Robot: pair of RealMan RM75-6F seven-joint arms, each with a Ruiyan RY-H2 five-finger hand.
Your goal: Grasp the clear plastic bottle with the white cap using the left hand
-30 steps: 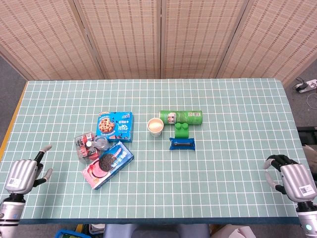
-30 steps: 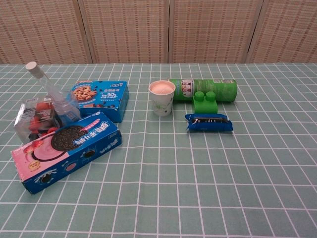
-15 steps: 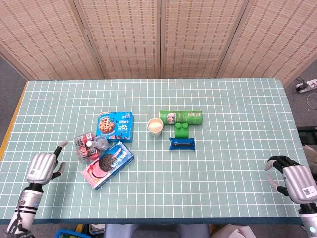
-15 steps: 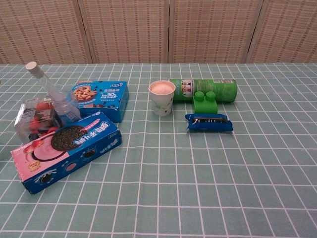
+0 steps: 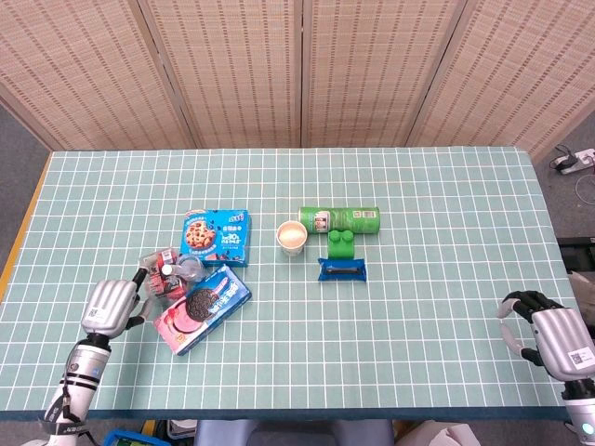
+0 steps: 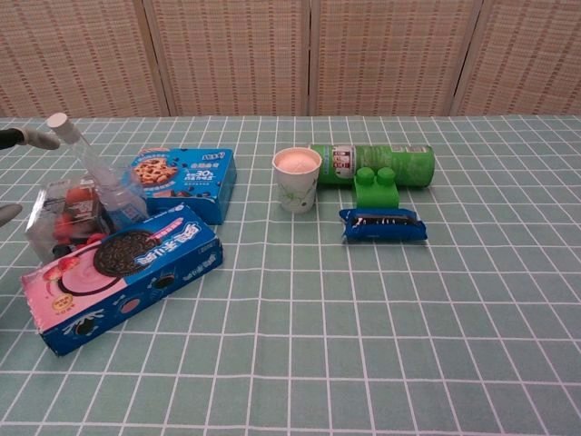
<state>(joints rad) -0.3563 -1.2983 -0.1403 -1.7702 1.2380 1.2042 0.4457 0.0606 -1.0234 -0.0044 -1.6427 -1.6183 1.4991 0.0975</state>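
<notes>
The clear plastic bottle (image 6: 107, 184) leans tilted over a clear snack pack, its white cap (image 6: 57, 120) pointing up and to the left. The head view shows the bottle (image 5: 183, 269) between the two cookie boxes. My left hand (image 5: 111, 302) hovers just left of it with fingers apart and holds nothing. In the chest view only its fingertips (image 6: 25, 138) show at the left edge, close to the cap. My right hand (image 5: 550, 333) hovers empty near the table's right front corner.
A clear pack of red snacks (image 6: 64, 216) lies under the bottle. A pink-and-blue cookie box (image 6: 123, 272) lies in front of it, a blue cookie box (image 6: 186, 180) behind. Further right are a paper cup (image 6: 297, 178), a green can (image 6: 372, 163), a green brick (image 6: 376, 187) and a blue packet (image 6: 383, 224).
My left hand has moved right and forward along the table toward the bottle, and its fingertips now enter the chest view. The right hand has barely shifted.
</notes>
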